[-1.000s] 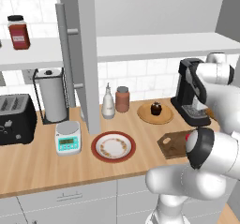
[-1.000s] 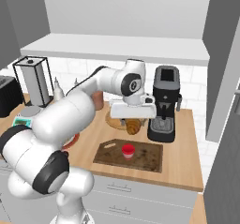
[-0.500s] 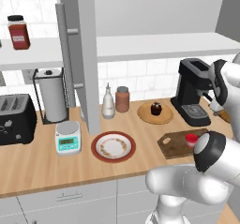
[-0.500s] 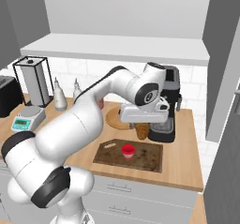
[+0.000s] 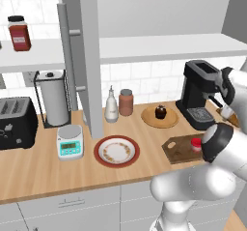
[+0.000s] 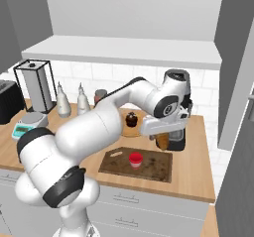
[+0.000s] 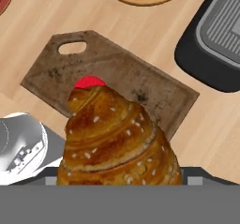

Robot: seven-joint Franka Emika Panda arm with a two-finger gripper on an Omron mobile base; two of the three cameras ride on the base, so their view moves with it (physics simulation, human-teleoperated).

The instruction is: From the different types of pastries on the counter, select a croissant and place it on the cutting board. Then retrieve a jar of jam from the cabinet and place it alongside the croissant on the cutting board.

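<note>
The counter (image 5: 43, 169) runs wide under the open cabinet (image 5: 89, 56), with bare wood along its front edge and at the right end beyond the board. The arm (image 6: 99, 127) arches over it from the base to the coffee machine (image 6: 177, 107), which stands at the back right. The board (image 6: 136, 164) lies flat near the front edge, its handle hole to the left and its right part bare; in the hand view its far corner comes close to the machine's dark base. The gripper (image 6: 162, 132) hangs above the gap between board and machine, jaws clamped on the croissant (image 7: 115, 141), which is off the counter and points down toward the board's middle. A small red cup sits on the board, left of centre. Behind the board, the cupcake (image 6: 131, 118) rests on a round wooden plate (image 5: 159, 121). Further left, a red-rimmed plate (image 5: 116, 151) lies by the cabinet door's lower edge.
</note>
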